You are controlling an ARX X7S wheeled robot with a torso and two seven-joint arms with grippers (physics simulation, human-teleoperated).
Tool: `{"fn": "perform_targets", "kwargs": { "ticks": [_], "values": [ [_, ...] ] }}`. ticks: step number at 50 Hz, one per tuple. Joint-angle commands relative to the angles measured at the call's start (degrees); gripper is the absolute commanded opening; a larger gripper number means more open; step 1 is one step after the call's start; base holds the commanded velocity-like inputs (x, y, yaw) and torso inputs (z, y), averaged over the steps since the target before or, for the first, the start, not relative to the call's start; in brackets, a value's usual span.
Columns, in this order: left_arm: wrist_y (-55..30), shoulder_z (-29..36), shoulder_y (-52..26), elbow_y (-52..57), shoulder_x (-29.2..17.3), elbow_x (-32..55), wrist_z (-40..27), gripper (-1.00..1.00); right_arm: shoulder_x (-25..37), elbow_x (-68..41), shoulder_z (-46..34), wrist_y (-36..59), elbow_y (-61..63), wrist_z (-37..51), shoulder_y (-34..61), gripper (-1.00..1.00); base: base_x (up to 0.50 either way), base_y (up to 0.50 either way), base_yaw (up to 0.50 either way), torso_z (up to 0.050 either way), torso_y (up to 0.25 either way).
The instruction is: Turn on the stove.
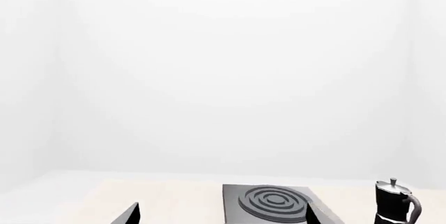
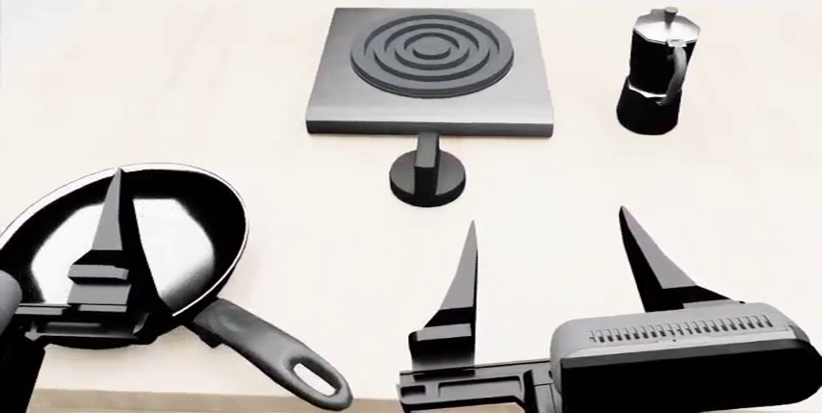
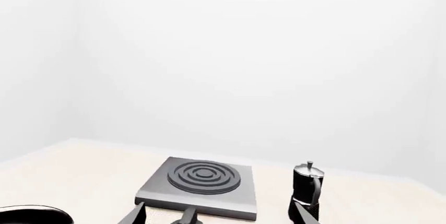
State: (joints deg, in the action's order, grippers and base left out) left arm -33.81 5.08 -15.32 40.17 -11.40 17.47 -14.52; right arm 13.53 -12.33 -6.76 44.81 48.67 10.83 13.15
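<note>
Stove (image 3: 202,182) on table (image 3: 83,172), moka pot (image 3: 307,188) beside it, apart

no readable text, labels, brands, numbers or signs appear on anything.

Bright, even, shadowless, sharp render

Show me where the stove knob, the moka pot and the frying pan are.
stove knob (image 2: 428,174), head view, upright fin.
moka pot (image 2: 650,76), head view, body.
frying pan (image 2: 192,230), head view, inner base.
</note>
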Motion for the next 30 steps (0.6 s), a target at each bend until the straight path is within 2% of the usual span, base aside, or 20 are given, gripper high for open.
{"fn": "perform_targets", "kwargs": {
  "ticks": [1, 16, 30],
  "values": [
    [0.2, 0.1, 0.0, -0.1, -0.2, 0.7, -0.3, 1.0, 0.3, -0.2, -0.1, -0.4, -0.2, 0.3, 0.0, 1.0, 0.0, 0.16, 0.0, 0.0, 0.0],
    [1.1, 0.6, 0.0, -1.2, -0.4, 1.0, -0.5, 1.0, 0.8, -0.5, -0.4, -0.7, -0.5, 0.6, 0.0, 1.0, 0.0, 0.15, 0.0, 0.0, 0.0],
    [0.5, 1.1, -0.1, -0.1, -1.0, 1.0, -1.4, 1.0, 0.8, -1.0, -0.5, -0.8, -0.7, 1.1, 0.2, 1.0, 0.0, 0.0, 0.0, 0.0, 0.0]
  ]
}}
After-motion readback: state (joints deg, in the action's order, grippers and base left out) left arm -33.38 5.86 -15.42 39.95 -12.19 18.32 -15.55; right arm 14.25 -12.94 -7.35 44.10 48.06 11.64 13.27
